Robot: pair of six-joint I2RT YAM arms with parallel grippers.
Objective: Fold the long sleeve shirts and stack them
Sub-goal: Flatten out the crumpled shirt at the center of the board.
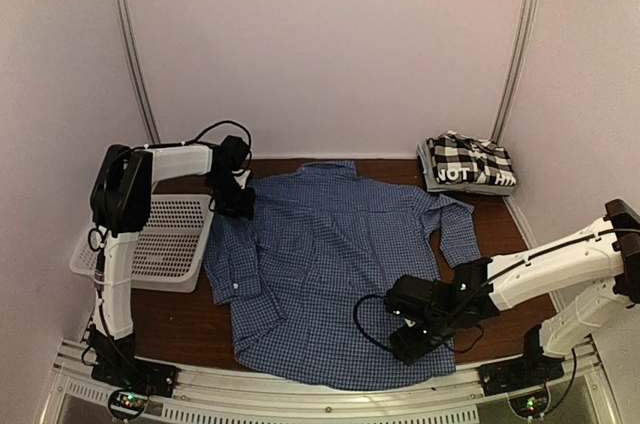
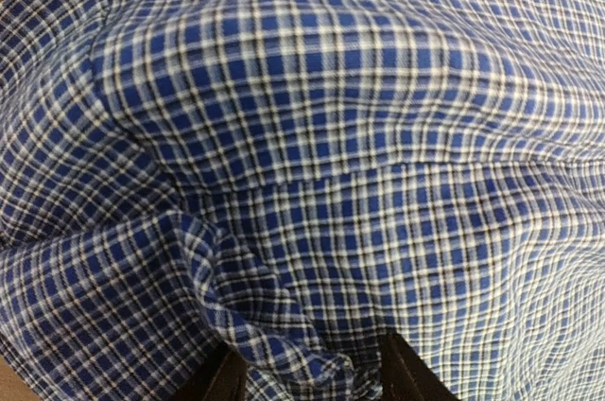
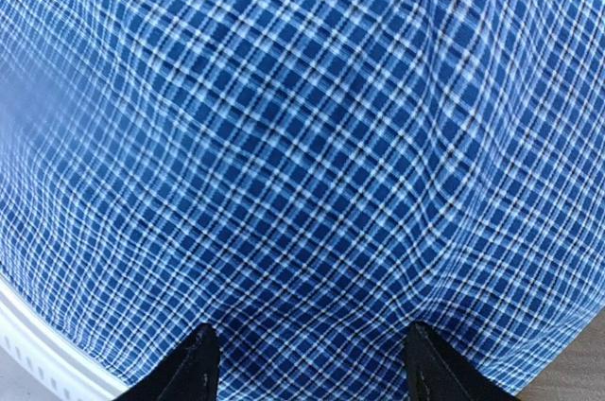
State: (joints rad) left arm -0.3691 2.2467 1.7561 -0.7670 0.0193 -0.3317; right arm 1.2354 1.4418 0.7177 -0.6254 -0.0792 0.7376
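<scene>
Blue checked shirt (image 1: 330,264) lies spread; left gripper (image 2: 312,380) is half open at a fold, right gripper (image 3: 307,365) gapes over the hem

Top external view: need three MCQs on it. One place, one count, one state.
1. Where on the table does the black-and-white checked shirt lie?
A. near left corner
B. far right corner
C. centre

2. How many shirts are in view?
A. one
B. two
C. three or more

3. The blue checked shirt is:
A. spread open, not folded
B. folded into a square
C. rolled into a ball

Key:
1 B: it sits as a folded bundle by the back wall on the right.
2 C: the blue one, the black-and-white one and others stacked with it show.
3 A: its body lies flat across the middle of the table, collar to the far side and sleeves at its sides.
</scene>
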